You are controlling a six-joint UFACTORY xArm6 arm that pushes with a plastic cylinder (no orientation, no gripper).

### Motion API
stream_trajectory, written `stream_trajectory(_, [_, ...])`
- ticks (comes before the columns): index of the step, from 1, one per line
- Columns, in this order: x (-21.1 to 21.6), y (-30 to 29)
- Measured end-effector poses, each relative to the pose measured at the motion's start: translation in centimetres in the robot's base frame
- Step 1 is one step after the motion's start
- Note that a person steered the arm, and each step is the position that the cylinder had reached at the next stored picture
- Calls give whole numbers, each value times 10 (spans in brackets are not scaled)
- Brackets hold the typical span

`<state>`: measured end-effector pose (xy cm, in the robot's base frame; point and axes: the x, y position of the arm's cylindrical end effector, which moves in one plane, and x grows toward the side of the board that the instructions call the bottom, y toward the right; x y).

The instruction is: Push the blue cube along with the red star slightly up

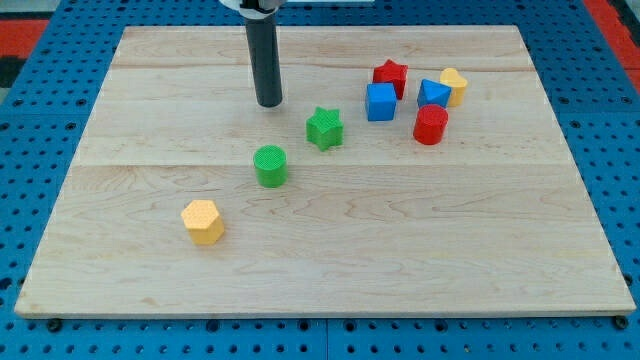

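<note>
The blue cube (pixel 380 102) sits on the wooden board at the view's upper right. The red star (pixel 391 76) touches it just above and to its right. My tip (pixel 269 103) rests on the board well to the left of the blue cube, apart from every block. The green star (pixel 324 128) lies between my tip and the blue cube, a little lower.
A blue triangular block (pixel 433 94), a yellow block (pixel 454 86) and a red cylinder (pixel 431 124) cluster right of the blue cube. A green cylinder (pixel 270 165) and a yellow hexagonal block (pixel 203 221) lie lower left. The board's top edge (pixel 320 28) is near the red star.
</note>
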<state>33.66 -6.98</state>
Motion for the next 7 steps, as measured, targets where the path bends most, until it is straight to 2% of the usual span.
stream_trajectory(2, [-14, -15])
stream_trajectory(4, [-50, -10])
stream_trajectory(5, [-27, -5])
stream_trajectory(7, [6, 86])
